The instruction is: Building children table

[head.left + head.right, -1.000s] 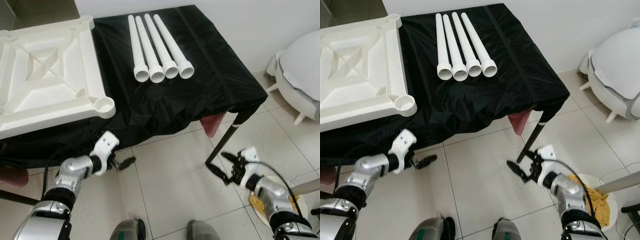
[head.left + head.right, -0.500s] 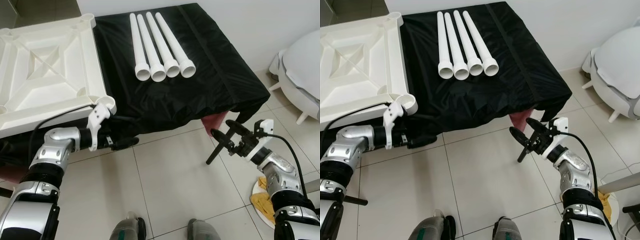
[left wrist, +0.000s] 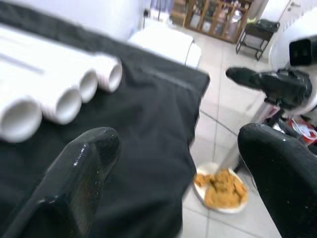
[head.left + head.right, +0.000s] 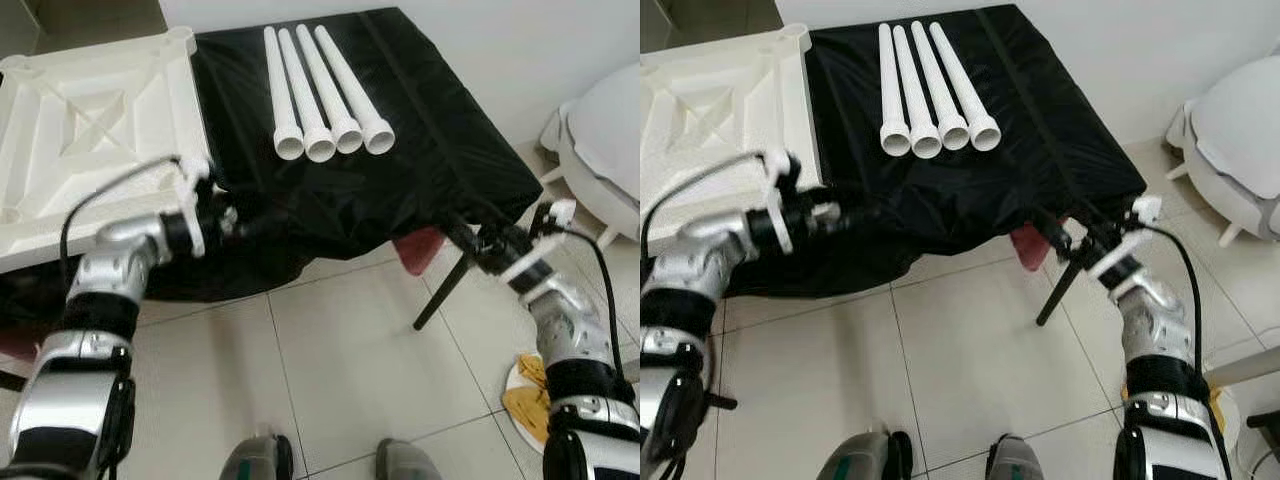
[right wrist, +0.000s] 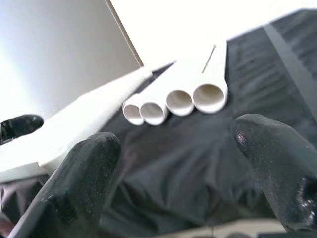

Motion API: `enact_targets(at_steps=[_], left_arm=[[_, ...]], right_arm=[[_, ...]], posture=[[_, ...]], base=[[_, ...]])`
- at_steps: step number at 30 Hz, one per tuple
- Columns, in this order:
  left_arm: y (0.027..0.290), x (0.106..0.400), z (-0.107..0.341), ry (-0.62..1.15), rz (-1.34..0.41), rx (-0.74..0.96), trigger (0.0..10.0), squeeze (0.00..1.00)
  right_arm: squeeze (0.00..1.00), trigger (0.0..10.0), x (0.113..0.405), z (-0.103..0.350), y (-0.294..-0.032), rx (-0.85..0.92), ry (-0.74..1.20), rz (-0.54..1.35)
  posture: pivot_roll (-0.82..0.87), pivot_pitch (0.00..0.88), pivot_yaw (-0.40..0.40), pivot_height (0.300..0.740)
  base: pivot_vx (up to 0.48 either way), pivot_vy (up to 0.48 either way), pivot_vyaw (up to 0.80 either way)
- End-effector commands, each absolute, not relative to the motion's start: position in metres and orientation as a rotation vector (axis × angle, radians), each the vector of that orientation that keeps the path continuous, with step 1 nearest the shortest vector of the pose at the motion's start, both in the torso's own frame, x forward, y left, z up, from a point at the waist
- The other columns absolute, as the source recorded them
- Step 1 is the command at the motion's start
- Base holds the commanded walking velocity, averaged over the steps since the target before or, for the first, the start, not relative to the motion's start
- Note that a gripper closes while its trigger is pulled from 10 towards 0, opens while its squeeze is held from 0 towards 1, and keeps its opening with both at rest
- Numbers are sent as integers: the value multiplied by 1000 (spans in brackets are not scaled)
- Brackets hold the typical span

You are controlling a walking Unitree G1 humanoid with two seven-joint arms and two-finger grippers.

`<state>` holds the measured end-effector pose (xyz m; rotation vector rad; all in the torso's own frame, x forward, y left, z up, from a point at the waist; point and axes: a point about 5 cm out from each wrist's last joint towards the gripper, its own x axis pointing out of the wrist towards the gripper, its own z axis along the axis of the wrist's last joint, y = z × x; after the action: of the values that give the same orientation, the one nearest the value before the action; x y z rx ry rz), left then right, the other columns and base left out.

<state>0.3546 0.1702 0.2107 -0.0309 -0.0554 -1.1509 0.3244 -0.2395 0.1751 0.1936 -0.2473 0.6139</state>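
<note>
a unitree g1 humanoid stands on a pale tiled floor (image 4: 330, 370) before a low table draped in a black cloth (image 4: 440, 140), both arms raised toward its near edge. four white table legs (image 4: 322, 92), hollow tubes lying side by side and touching, rest on the cloth with their open ends facing the robot. beside them, on the robot's left, lies the white children's tabletop (image 4: 90, 130), underside up, its ribs and corner sockets exposed.

the left gripper (image 4: 235, 220) hovers at the front edge of the cloth, just beside the tabletop's near corner; in the left wrist view its two black fingers (image 3: 74, 173) stand spread apart, nothing between them. the right gripper (image 4: 470, 240) reaches in at the cloth's right front corner, above a slanted black table leg (image 4: 440, 295); the right wrist view shows its fingers (image 5: 84, 173) likewise spread wide and empty, aimed at the tube ends.

a white rounded chair (image 4: 600, 150) sits against the wall on the right, and a plate of orange-yellow matter (image 4: 525, 395) lies on the floor near the right arm.
</note>
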Motion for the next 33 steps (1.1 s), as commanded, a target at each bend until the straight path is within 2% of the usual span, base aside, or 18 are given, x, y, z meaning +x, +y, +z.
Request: enact_targets(at_steps=[1,5,6,7,8,9,10,12,13,18,23,33], left_arm=[[176,353,203,-22,-1131,-58,10000,0],[175,362,206,-6,-1012,-92,10000,0],[174,372,206,-5,-884,-102,10000,0],[174,372,206,-5,-884,-102,10000,0],[171,380,205,10,-786,-129,10000,0],[171,380,205,10,-786,-129,10000,0],[168,385,202,28,-707,-141,10000,0],[168,385,202,28,-707,-141,10000,0],[165,389,198,46,-631,-151,10000,0],[159,396,194,69,-498,-190,10000,0],[159,400,203,45,-465,-279,10000,0],[156,406,224,-98,-329,-175,10000,0]], right_arm=[[0,10000,322,169,-239,208,-229,601],[0,10000,325,167,-237,214,-200,567],[0,10000,330,168,-234,228,-183,523],[0,10000,330,168,-234,228,-183,523],[0,10000,334,169,-231,251,-171,493],[0,10000,334,169,-231,251,-171,493],[0,10000,336,171,-227,284,-162,493],[0,10000,336,171,-227,284,-162,493],[0,10000,337,172,-220,289,-160,501],[0,10000,338,184,-211,297,-198,496],[0,10000,342,195,-210,274,-243,440],[0,10000,347,204,-208,291,-238,304]], posture=[[-29,81,70,740],[-27,75,69,740],[-26,72,67,740],[-26,72,67,740],[-25,72,64,740],[-25,72,64,740],[-24,69,63,740],[-24,69,63,740],[-23,66,62,740],[-23,65,62,740],[-27,69,64,740],[-43,87,63,740]], base=[[0,0,0],[0,0,0],[0,0,0],[0,0,0],[0,0,0],[0,0,0],[0,0,0],[0,0,0],[0,0,0],[0,0,0],[0,0,0],[0,0,0]])
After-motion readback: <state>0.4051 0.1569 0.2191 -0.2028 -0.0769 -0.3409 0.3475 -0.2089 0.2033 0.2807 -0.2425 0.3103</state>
